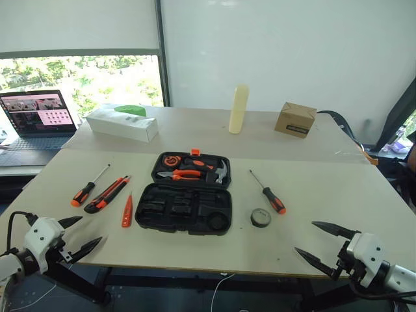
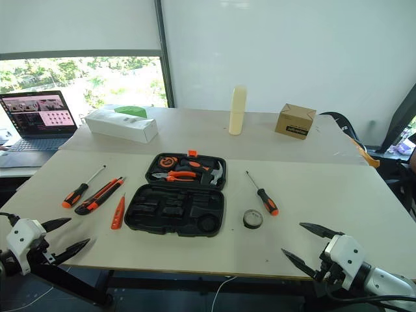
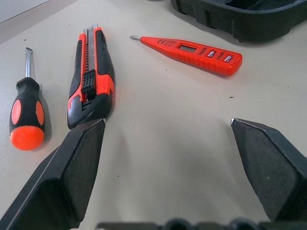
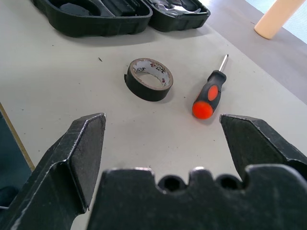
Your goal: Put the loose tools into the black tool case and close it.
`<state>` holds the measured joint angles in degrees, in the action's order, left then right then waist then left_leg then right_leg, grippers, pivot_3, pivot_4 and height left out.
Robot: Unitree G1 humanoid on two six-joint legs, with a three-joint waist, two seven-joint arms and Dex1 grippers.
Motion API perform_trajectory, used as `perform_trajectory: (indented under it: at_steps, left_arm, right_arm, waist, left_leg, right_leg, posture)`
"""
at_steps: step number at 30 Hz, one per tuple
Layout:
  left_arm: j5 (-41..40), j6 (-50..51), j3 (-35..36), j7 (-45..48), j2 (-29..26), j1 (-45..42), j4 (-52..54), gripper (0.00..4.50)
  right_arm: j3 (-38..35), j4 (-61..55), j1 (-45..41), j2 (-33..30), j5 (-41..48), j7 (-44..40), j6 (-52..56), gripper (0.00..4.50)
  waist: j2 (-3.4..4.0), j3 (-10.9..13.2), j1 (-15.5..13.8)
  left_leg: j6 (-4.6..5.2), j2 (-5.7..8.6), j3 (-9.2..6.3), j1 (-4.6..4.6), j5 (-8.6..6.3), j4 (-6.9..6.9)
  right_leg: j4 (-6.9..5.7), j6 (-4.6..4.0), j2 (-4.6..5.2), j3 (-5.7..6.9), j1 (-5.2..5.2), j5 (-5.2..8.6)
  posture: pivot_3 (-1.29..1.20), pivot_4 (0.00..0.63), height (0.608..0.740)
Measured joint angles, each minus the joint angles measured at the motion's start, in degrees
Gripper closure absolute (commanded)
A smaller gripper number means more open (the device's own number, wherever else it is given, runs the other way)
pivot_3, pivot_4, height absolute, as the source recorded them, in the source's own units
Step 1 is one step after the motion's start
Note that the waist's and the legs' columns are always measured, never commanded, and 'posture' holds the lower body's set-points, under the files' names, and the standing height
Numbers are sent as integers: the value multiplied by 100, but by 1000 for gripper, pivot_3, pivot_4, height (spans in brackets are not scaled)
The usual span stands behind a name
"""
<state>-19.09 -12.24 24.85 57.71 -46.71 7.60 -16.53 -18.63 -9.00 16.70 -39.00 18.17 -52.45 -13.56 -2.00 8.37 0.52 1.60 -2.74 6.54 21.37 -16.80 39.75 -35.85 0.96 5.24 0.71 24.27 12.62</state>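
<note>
Both sets of jaws are spread wide and holding nothing. The left gripper (image 1: 79,235) sits at the lower left of the head view, right at the near edge of the worktop (image 1: 325,188). Up and right of it lie the slim orange tester pen (image 1: 127,210), the orange-black utility knife (image 1: 106,194) and the left screwdriver (image 1: 88,186), all apart from the jaws. In the left wrist view the knife's butt end shows just past one fingertip (image 3: 81,153), with the pen further out between the two tips.

The right gripper (image 1: 323,240) is at the lower right, also at the near edge. The black tape roll (image 1: 260,217) and the right screwdriver (image 1: 270,194) lie up and left of it, not touching.

The black tool case (image 1: 185,195) lies open in the middle of the frame, between the two groups. Its far half holds pliers (image 1: 182,174), a hammer (image 1: 218,170) and a tape measure (image 1: 170,160).
</note>
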Motion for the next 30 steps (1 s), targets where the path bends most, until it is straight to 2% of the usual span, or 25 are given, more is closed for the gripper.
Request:
perform_trajectory:
  at_steps: [2,7,10,13,17,20,23,26,30]
  left_arm:
    - [-24,34,19,-13,4,15,12,0]
    - [-1074,1284,1146,-768,404,448,448,0]
    - [-1401,1848,1645,-1128,705,1006,635,0]
    - [-1713,2601,1869,-1546,1006,1299,626,0]
    - [-2044,3479,2088,-1865,895,1274,706,0]
    - [-2153,4130,1965,-2000,468,740,767,0]
    - [-2018,4727,1384,-2121,-303,-210,790,0]
    - [-1735,5621,546,-2464,-899,-1395,674,0]
    - [-926,5842,-622,-2655,-1100,-3245,-480,0]
  right_arm:
    - [12,3,-19,6,19,-13,9,85]
    - [653,-442,-834,519,917,-602,-331,85]
    - [863,-769,-1189,744,1190,-498,-126,85]
    - [1123,-853,-1462,1007,1178,-340,-103,85]
    - [1380,-984,-1583,1162,1055,-246,-104,85]
    - [1479,-1021,-1525,1160,962,-240,-104,85]
    - [1560,-1065,-1464,1119,910,-250,-103,85]
    - [1553,-1060,-1379,1047,892,-249,-91,85]
    - [1518,-1007,-1355,1038,870,-204,-94,85]
  waist:
    - [0,0,0]
    - [-5,5,121]
    - [-4,4,118]
    - [-30,7,30]
    - [-33,7,-142]
    - [-38,9,-215]
    - [-56,1,-213]
    - [-63,0,-135]
    - [-63,1,-48]
  left_leg:
    - [0,0,0,0,0,0]
    - [0,-18,0,-13,0,-2]
    - [-7,-13,6,-20,-8,-3]
    - [-7,-11,3,-17,-9,-1]
    - [-10,-7,-6,-21,-7,5]
    - [-15,-6,-11,-20,-5,7]
    - [-20,-3,-4,-19,-1,6]
    - [-20,3,-3,-15,-1,4]
    - [-41,17,5,-19,11,-4]
  right_leg:
    - [0,0,0,0,0,0]
    - [-14,-8,-12,-7,0,3]
    - [-16,-8,-4,-7,-1,3]
    - [-15,-7,-3,4,-1,4]
    - [-12,-11,5,20,1,6]
    - [-12,-23,6,29,1,12]
    - [-18,-17,0,20,-12,2]
    - [-20,-13,-2,17,-8,0]
    - [-28,-18,-17,11,-1,3]
  posture:
    - [0,150,740]
    - [0,150,740]
    - [0,150,740]
    - [0,150,740]
    - [0,150,740]
    - [0,150,740]
    - [0,150,740]
    - [0,150,740]
    - [0,150,740]
